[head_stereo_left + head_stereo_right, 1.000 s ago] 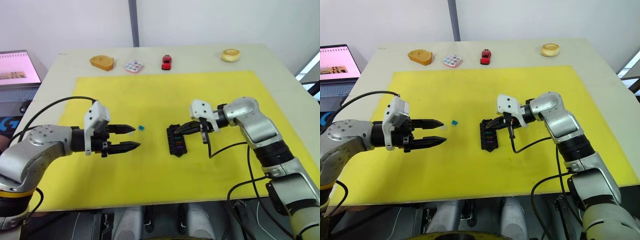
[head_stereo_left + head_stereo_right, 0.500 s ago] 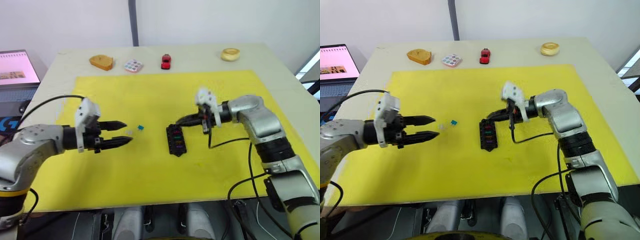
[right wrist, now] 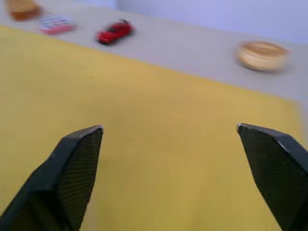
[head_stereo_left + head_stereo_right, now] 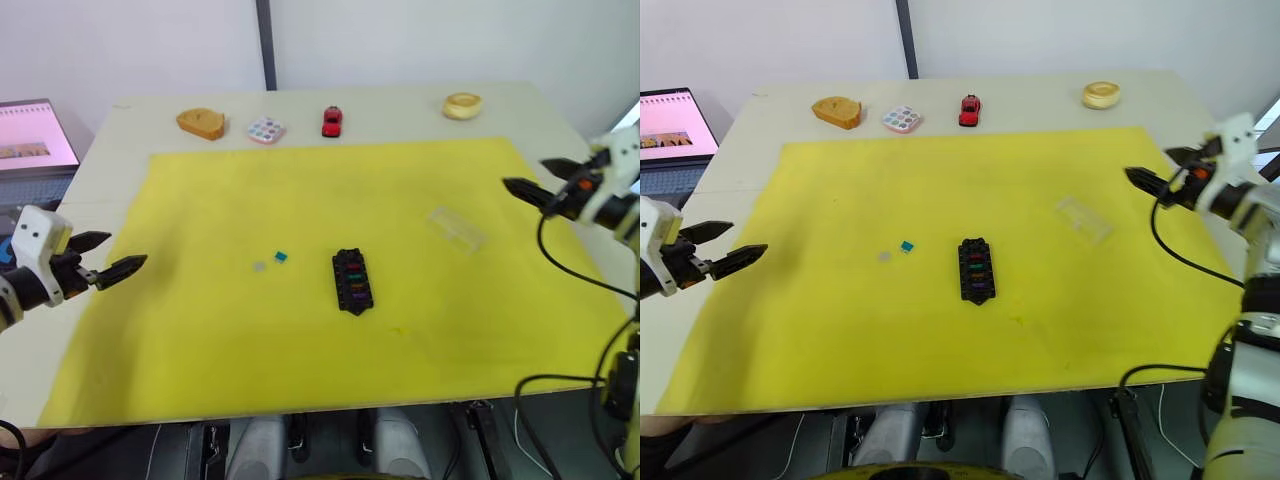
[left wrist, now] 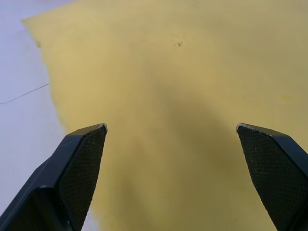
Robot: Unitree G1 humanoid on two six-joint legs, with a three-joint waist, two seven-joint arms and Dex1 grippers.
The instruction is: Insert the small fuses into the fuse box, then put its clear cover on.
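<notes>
The fuse box lies near the middle of the yellow mat, with several coloured fuses already seated in its slots. Two small fuses are loose on the mat to its left: a teal one and, just beside it, a grey one. The clear cover lies well apart on the box's right side, not on it. So I judge the inserting step unfinished. My left hand hovers at the mat's left edge, fingers spread and empty; my right hand hangs off the mat's right side, also spread and empty. Next I'd reach my left hand in to the teal fuse and pinch it upright, blades down.
</notes>
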